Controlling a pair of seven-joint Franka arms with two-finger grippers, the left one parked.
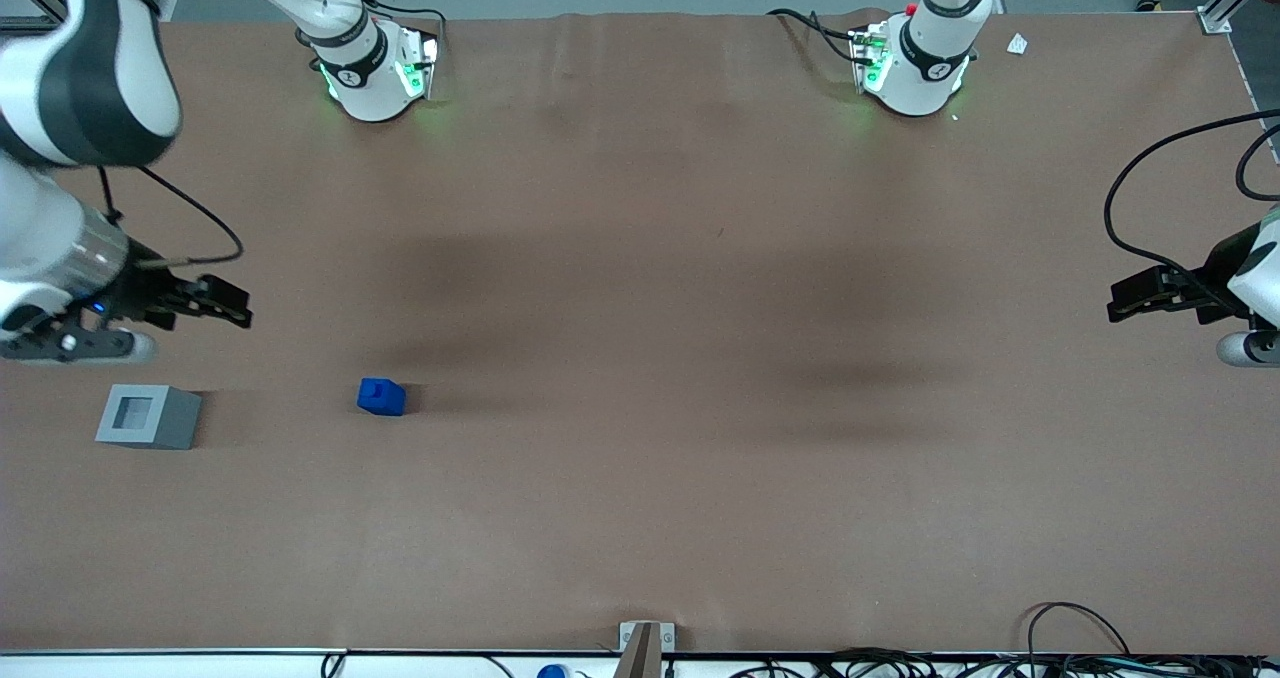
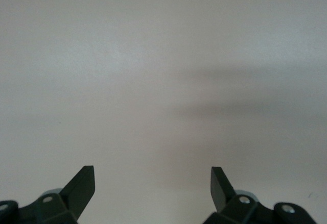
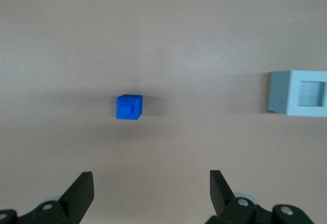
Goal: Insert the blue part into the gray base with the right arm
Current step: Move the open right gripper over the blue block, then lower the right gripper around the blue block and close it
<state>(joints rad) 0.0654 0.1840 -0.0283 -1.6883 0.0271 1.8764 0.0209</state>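
The blue part (image 1: 381, 396) sits on the brown table, a small bright-blue block with a notched top; it also shows in the right wrist view (image 3: 129, 106). The gray base (image 1: 149, 416), with a square recess in its top, stands beside it toward the working arm's end; it also shows in the right wrist view (image 3: 300, 93). My right gripper (image 1: 225, 303) hangs above the table, farther from the front camera than both objects. It is open and empty (image 3: 152, 180), with its fingertips (image 3: 82, 185) wide apart and the blue part ahead of them.
The two arm bases (image 1: 375, 68) (image 1: 915, 63) stand at the table's edge farthest from the front camera. A small white scrap (image 1: 1017, 44) lies near the parked arm's base. Cables (image 1: 1080, 648) run along the edge nearest the front camera.
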